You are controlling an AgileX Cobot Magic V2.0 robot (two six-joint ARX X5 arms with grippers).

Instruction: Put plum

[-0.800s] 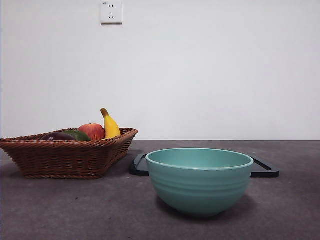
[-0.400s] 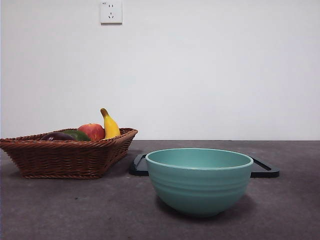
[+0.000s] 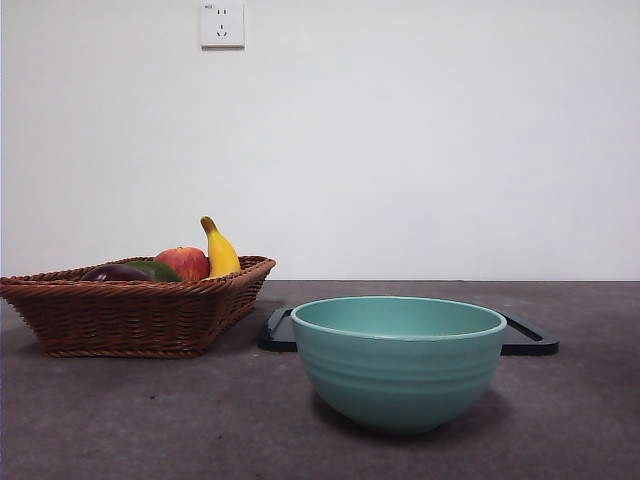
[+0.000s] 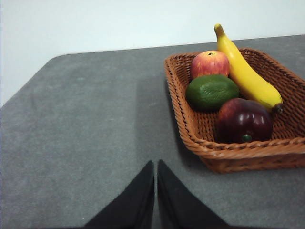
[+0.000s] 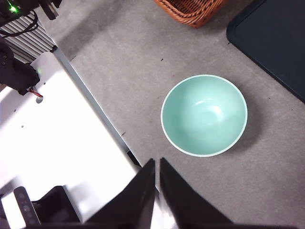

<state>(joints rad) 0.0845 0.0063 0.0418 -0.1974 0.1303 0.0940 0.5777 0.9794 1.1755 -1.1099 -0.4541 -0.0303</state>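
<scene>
The plum (image 4: 244, 120) sits in the basket (image 4: 190, 136) against the lime (image 4: 212, 92) and banana (image 4: 245, 76). Both grippers, left (image 4: 156, 167) and right (image 5: 157, 164), have jaws closed and empty; a careless reach could grab the lime instead.

Tapered, seemingly matte black pincers (image 4: 155, 200)

I see a wicker basket (image 3: 130, 318) holding a banana (image 3: 221, 252), red apple (image 3: 185, 262) and green fruit (image 4: 211, 92); a teal bowl (image 3: 399, 362) fronts a dark tray (image 3: 530, 338).

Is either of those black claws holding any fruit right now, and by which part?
Nothing is held. Both the left gripper and right gripper are shut and empty; the plum lies in the basket.
</scene>
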